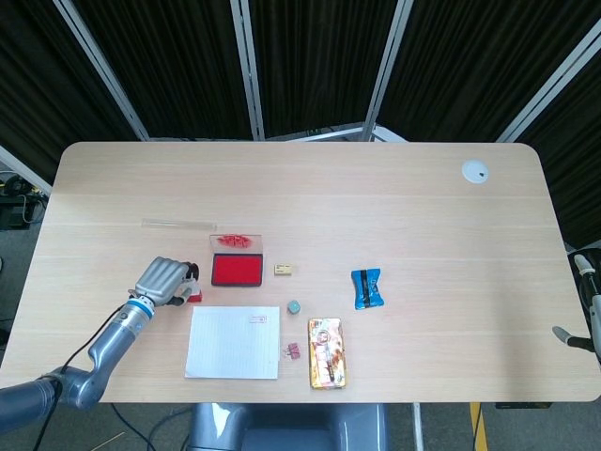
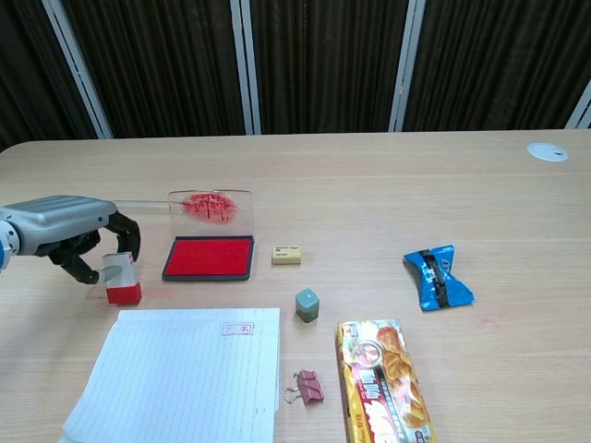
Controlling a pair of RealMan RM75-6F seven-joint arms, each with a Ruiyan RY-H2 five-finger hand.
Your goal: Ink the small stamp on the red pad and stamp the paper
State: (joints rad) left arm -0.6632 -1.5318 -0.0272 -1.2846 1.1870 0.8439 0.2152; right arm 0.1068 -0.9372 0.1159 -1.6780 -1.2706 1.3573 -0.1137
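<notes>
The small stamp (image 2: 121, 282), with a white top and a red base, stands on the table just left of the red ink pad (image 2: 210, 257) and above the paper's far-left corner. My left hand (image 2: 72, 229) arches over it, thumb and a finger pinching the white top. In the head view the stamp (image 1: 194, 296) peeks out beside the left hand (image 1: 164, 280), with the red pad (image 1: 237, 270) to its right. The lined paper (image 2: 189, 378) lies near the front edge and carries one red stamp mark (image 2: 239, 328). Only a bit of my right hand (image 1: 584, 282) shows at the table's right edge.
The pad's clear lid (image 2: 211, 209), smeared red, stands behind the pad. A beige block (image 2: 286, 255), a grey-green cube (image 2: 307, 305), a pink binder clip (image 2: 307, 388), a snack pack (image 2: 383, 383) and a blue packet (image 2: 439, 277) lie right of the paper. A white disc (image 2: 548, 151) sits far right.
</notes>
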